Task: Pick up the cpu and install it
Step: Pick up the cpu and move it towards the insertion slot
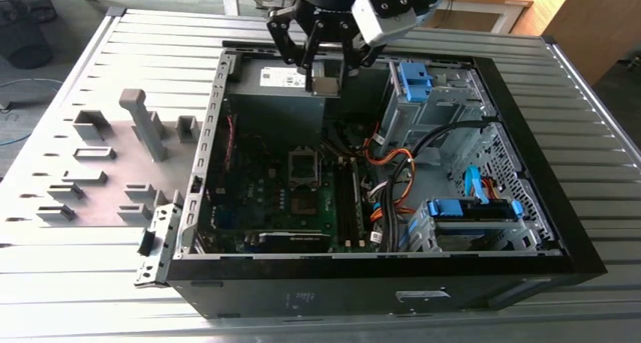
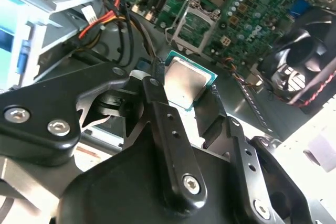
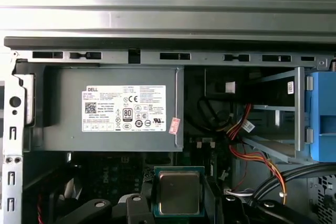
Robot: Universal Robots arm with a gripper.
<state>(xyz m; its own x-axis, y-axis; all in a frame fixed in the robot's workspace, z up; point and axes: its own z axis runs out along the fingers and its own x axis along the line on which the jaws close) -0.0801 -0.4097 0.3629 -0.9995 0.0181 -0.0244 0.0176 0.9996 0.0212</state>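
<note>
A slatted metal table [image 1: 110,43] carries an open black case [image 1: 561,238] lying on its side, with a grey plate of holders [image 1: 100,178] just beside it at the exterior view's left. Inside the case a grey power supply [image 3: 115,108] sits at the far end, and a green motherboard [image 1: 266,200] lies flat with its metal-framed socket [image 2: 195,23] near the middle. The black pincer [image 2: 185,83] hangs over the case near the power supply, well apart from the socket, and its fingers [image 2: 157,93] are closed partway onto opposite edges of the cpu [image 2: 185,80]. The cpu is held in the air, clear of the board, with its silver top towards both wrist views
</note>
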